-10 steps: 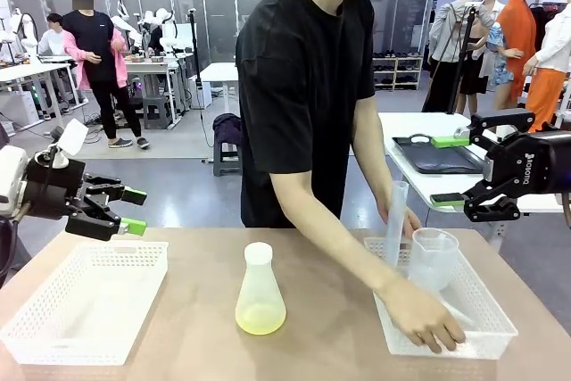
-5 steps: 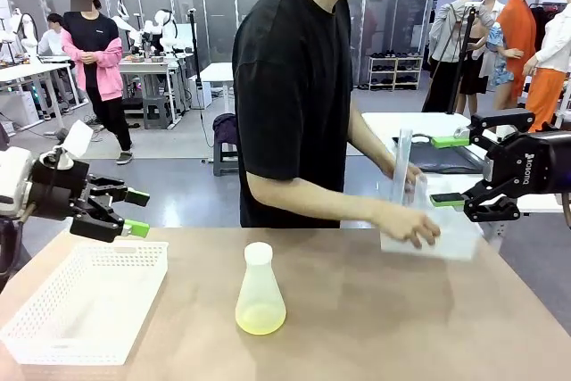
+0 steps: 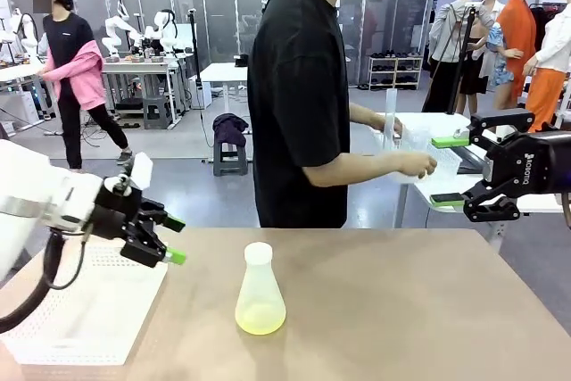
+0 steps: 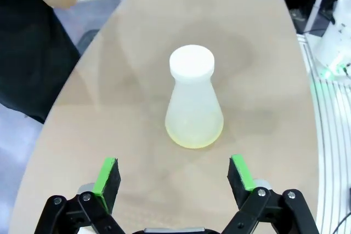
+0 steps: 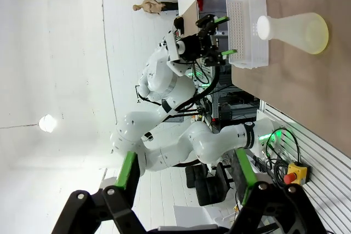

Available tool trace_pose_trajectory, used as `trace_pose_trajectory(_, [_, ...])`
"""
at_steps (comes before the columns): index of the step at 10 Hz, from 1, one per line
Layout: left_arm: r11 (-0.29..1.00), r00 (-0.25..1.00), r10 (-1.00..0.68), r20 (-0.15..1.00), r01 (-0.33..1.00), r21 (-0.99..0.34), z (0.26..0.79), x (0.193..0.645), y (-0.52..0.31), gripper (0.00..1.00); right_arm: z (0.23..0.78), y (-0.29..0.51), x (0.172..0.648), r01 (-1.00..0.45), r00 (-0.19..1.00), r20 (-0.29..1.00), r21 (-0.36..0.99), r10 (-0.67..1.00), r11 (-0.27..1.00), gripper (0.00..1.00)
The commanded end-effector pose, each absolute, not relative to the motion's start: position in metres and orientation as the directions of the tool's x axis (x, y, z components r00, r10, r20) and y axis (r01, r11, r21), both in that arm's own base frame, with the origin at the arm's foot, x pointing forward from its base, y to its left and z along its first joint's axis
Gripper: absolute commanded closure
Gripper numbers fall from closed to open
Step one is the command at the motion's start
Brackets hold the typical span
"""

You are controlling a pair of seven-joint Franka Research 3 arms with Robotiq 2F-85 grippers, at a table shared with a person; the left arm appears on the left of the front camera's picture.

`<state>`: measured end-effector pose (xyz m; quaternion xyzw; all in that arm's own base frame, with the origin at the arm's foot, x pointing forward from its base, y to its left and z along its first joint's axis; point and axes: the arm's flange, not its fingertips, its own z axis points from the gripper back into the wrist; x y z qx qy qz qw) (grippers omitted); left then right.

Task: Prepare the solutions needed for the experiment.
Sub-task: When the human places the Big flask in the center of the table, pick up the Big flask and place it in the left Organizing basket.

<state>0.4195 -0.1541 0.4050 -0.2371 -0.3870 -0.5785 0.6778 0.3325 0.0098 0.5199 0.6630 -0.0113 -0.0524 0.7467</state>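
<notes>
**Flask on desk, both claws open**

Flask (image 3: 260, 290) stands upright mid-desk (image 3: 401, 310), capped, untouched. Solution (image 3: 260, 317): shallow pale yellow layer at its bottom. Left claw (image 3: 173, 239) open, empty, hovering over the basket's (image 3: 80, 310) edge, fingers aimed at the flask, apart from it. Right claw (image 3: 446, 170) open, empty, raised beyond the desk's right side. Person behind the desk holds a white tray (image 3: 428, 162) with both hands, clear of the desk.
</notes>
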Motion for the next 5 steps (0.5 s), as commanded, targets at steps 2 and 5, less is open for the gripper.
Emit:
trace_pose_trajectory(2, [0.106,-0.019,-0.618,0.786,0.989,0.107,0.385,0.444,-0.175,0.00,0.521,0.010,0.333,0.064,0.994,-0.054,0.992,-0.094,0.107,0.15])
trace_pose_trajectory(5, [0.017,-0.068,-0.556,0.829,0.996,0.093,0.368,0.445,-0.189,0.00,0.521,0.010,0.333,0.064,0.994,-0.054,0.992,-0.094,0.107,0.15])
